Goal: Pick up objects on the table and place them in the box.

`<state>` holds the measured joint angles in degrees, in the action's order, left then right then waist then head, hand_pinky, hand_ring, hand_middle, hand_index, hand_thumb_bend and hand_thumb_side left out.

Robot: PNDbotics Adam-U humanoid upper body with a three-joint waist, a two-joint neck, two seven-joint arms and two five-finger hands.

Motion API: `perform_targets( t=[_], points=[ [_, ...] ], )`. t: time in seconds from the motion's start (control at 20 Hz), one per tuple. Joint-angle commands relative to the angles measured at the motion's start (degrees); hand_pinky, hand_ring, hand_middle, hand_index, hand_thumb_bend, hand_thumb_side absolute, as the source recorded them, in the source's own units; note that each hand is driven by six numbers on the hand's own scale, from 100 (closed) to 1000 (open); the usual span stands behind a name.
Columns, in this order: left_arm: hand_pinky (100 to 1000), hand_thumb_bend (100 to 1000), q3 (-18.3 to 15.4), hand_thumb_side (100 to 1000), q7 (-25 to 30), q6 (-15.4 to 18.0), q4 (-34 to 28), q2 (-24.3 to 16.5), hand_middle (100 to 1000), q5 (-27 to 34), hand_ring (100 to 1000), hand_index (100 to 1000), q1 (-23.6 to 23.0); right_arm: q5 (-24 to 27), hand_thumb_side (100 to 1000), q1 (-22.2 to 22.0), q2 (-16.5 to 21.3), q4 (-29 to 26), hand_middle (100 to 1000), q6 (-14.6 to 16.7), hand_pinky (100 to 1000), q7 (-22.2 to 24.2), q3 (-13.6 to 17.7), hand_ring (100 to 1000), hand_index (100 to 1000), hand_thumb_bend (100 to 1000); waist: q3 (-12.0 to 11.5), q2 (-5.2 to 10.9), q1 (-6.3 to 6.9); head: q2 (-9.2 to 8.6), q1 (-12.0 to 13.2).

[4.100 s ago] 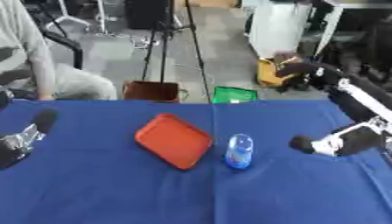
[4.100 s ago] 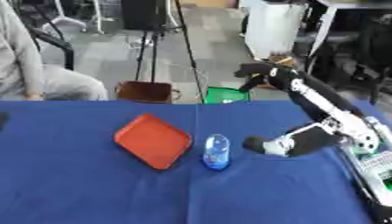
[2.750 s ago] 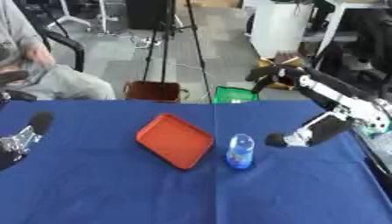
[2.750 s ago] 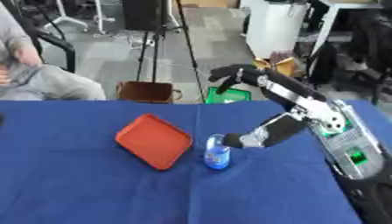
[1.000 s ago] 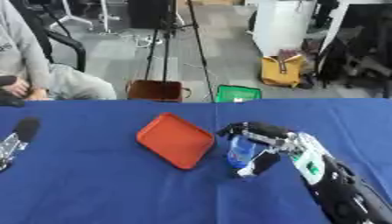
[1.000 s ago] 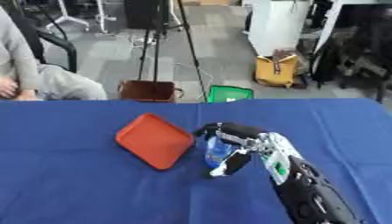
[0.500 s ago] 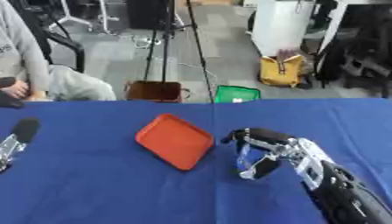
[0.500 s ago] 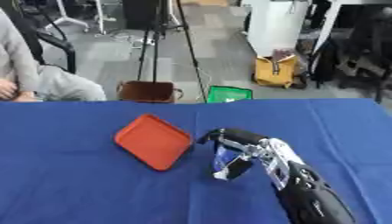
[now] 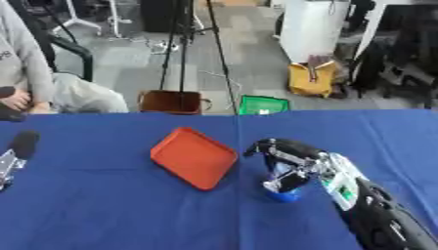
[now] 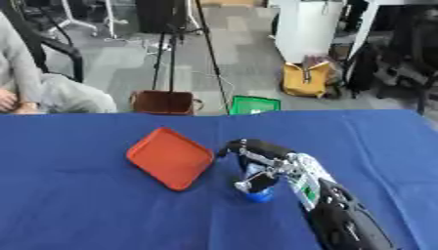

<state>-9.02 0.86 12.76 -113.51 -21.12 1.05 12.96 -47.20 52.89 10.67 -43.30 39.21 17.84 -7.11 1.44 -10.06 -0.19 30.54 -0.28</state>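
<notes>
A clear cup with a blue end [image 9: 280, 194] stands on the blue table [image 9: 102, 210], right of a flat orange tray [image 9: 195, 157]. My right hand [image 9: 289, 163] comes in from the lower right and its fingers are curled round the cup's upper part, hiding most of it. Only the blue bottom end shows below the hand. My left hand [image 9: 19, 148] hovers over the table's left edge, one black finger pointing straight up, well away from tray and cup.
Beyond the table's far edge, on the floor, stand a brown bin [image 9: 174, 101], a green crate [image 9: 263, 105] and a yellow bag [image 9: 310, 79]. A seated person [image 9: 34, 78] is at the far left. A tripod's legs [image 9: 184, 44] rise behind the table.
My right arm has swung in from the right side and its hand has curled round the cup. In the last half second the hand has moved a little. The tray has stayed put.
</notes>
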Motion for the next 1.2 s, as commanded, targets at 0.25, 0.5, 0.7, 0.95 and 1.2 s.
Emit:
perform_targets(
  t=[0.25,0.5,0.7,0.95,1.2],
  points=[
    [619,548,-0.2,247,-0.1,0.0,-1.1,-1.0,903,0.4,794,970,0.7,1.4,144,1.1,0.1,-2.5,781,0.3,368,-0.8,-0.8,434,879,334,-0.2,1.02,0.02,-0.69,-0.2],
    [620,552,-0.3,247,-0.2,0.0,-1.1,-1.1,903,0.4,794,970,0.7,-3.7,436,0.8,2.1,-4.7,925,5.0,922,10.7,-2.8,867,983,599,0.0,1.14,-0.23,-0.64,-0.2],
    [619,550,-0.5,250,-0.4,-0.2,-1.1,-1.4,903,0.2,794,970,0.4,-2.4,452,-0.3,5.6,-7.1,930,6.4,944,19.9,-2.2,888,983,603,0.8,1.31,-0.58,-0.35,0.3],
    [620,548,-0.5,252,-0.5,-0.4,-1.1,-1.5,903,0.0,793,970,0.2,3.2,435,-0.6,10.2,-12.0,918,5.0,894,27.6,-1.6,872,972,604,1.6,1.51,-0.94,-0.1,0.7],
    [620,547,-0.5,252,-0.5,-0.4,-1.1,-1.6,903,-0.1,793,970,0.1,5.5,401,-1.2,11.3,-12.6,889,3.3,724,30.8,-1.5,773,952,577,1.8,1.55,-0.88,-0.12,0.8]
  ],
)
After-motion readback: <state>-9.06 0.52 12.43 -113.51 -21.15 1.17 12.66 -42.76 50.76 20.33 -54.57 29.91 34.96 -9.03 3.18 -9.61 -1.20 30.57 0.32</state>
